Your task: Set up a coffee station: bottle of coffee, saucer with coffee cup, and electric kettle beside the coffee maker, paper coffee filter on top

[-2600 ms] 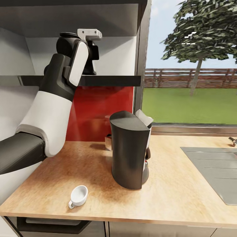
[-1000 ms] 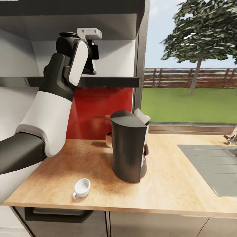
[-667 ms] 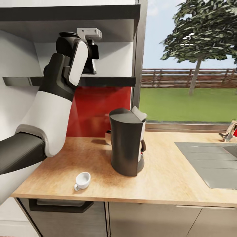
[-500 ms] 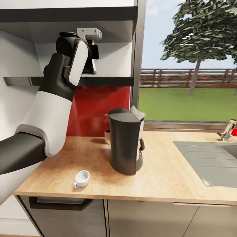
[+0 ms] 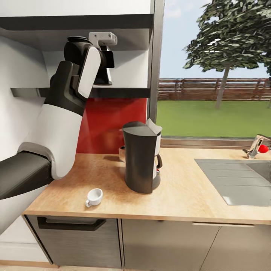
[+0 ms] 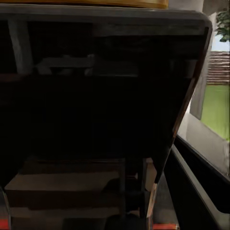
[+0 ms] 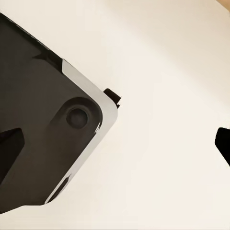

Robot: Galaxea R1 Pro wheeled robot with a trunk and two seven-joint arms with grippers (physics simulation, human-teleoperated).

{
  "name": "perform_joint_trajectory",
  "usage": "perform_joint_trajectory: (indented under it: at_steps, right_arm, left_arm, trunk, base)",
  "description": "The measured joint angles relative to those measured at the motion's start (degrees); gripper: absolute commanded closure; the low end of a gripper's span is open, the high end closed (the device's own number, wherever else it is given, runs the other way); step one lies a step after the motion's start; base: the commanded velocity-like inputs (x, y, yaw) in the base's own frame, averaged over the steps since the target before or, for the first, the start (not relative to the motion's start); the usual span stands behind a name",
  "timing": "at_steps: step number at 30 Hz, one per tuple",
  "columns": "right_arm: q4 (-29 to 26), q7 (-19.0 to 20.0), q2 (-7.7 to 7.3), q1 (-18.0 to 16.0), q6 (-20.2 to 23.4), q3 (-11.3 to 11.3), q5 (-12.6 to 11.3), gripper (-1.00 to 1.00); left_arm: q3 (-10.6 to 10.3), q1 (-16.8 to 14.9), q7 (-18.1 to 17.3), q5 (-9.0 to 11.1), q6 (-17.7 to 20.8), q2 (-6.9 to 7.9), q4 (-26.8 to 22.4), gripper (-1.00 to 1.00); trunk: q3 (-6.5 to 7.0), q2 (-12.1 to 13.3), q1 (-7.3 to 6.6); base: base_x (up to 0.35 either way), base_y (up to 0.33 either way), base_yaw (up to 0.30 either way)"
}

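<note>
My head camera looks forward and slightly down over the countertop (image 5: 180, 195), the shelf (image 5: 124, 91) at eleven o'clock. My left wrist camera sits very near a dark, glossy thing with a golden-brown top. My right wrist camera faces a pale floor (image 7: 163, 96).

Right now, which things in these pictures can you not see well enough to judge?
- Head view: left tool at the shelf, hidden behind its own wrist.
- Head view: object behind the coffee maker, mostly covered.
- Head view: tap, cut by the edge.
- Left wrist view: too dark.
</note>
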Motion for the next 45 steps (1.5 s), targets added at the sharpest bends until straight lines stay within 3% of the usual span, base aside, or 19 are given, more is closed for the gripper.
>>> perform_joint_trajectory:
  at_steps: [6, 45]
  right_arm:
    - [0.01, 0.01, 0.00, 0.00, 0.00, -0.06, 0.00, -1.00]
    - [0.01, -0.03, -0.15, 0.00, 0.14, -0.23, -0.08, -1.00]
  left_arm:
    - [-0.02, 0.01, 0.05, 1.66, 0.05, 0.00, 0.02, 1.00]
    - [0.00, 0.00, -0.08, 3.36, 0.14, 0.00, -0.09, 1.00]
  trunk:
    - [0.01, 0.02, 0.01]
    - [0.01, 0.01, 0.00]
  base:
    - [-0.168, 0.000, 0.000]
    - [-0.130, 0.000, 0.000]
